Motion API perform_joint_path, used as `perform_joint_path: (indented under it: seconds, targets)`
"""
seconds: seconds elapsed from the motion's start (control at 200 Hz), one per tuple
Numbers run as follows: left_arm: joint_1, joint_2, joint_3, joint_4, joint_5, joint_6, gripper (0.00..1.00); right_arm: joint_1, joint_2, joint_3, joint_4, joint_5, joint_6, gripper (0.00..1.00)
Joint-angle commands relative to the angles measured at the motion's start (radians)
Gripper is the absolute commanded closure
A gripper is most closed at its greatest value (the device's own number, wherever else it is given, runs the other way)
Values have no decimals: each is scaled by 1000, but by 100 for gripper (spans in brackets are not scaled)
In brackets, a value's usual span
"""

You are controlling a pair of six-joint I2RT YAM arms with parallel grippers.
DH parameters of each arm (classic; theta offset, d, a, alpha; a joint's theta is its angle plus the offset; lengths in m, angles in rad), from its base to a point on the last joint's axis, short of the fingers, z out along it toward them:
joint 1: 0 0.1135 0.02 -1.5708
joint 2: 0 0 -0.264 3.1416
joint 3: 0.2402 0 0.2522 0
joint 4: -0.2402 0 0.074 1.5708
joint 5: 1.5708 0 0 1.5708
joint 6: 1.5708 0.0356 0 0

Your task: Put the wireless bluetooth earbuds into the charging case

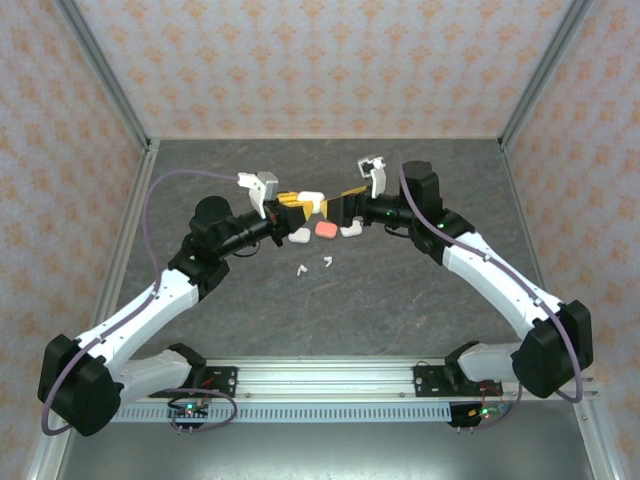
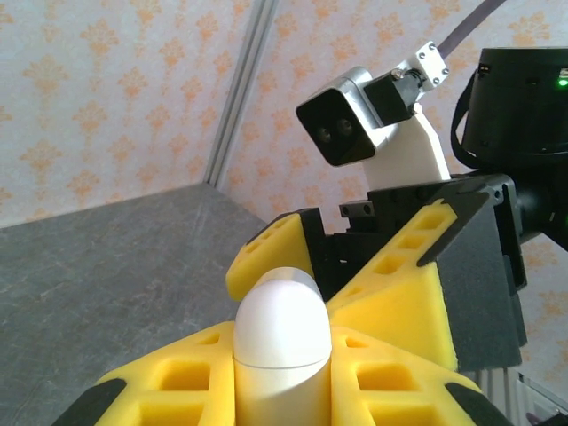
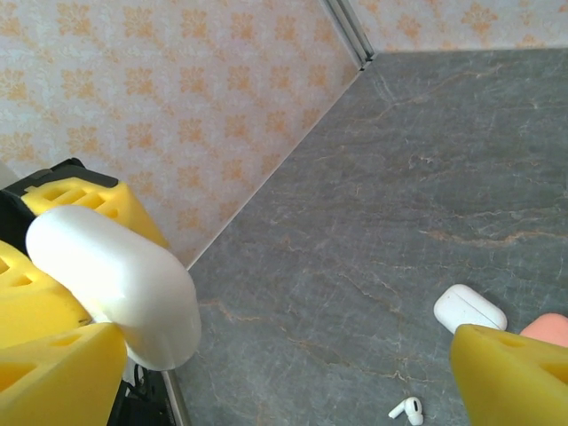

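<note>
My left gripper (image 2: 282, 359) is shut on a white charging case (image 2: 280, 324), lid closed, rounded end pointing away; the same case (image 1: 311, 201) hangs above the table's middle. My right gripper (image 1: 342, 207) faces it with its jaws wide open, its yellow fingers (image 2: 398, 293) spread on either side just behind the case. In the right wrist view the held case (image 3: 115, 284) lies against the left finger (image 3: 53, 364). Two white earbuds (image 1: 300, 269) (image 1: 328, 262) lie on the table in front of the grippers; one earbud (image 3: 406, 410) shows below my right gripper (image 3: 293, 364).
On the grey table (image 1: 420, 290) below the grippers lie a white case (image 1: 300, 237), a pink case (image 1: 326, 229) and another white case (image 1: 352, 230). Patterned walls (image 1: 320, 70) close in the back and both sides.
</note>
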Motion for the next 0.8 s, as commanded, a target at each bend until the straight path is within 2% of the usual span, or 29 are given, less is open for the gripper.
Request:
perform_joint_path:
  seconds: [0.0, 0.125, 0.26, 0.44, 0.796]
  targets:
    - [-15, 2, 11, 72, 5, 27, 100, 6, 15, 35, 45, 0, 9, 9]
    - [-16, 3, 13, 62, 3, 35, 100, 6, 17, 37, 65, -23, 14, 13]
    - [-17, 3, 14, 58, 3, 40, 100, 3, 11, 34, 67, -131, -15, 21]
    - [-17, -5, 15, 70, 46, 39, 100, -5, -44, 6, 96, -267, -64, 23]
    - [-18, -48, 4, 97, 109, 44, 100, -14, -24, 53, 57, -367, -111, 41]
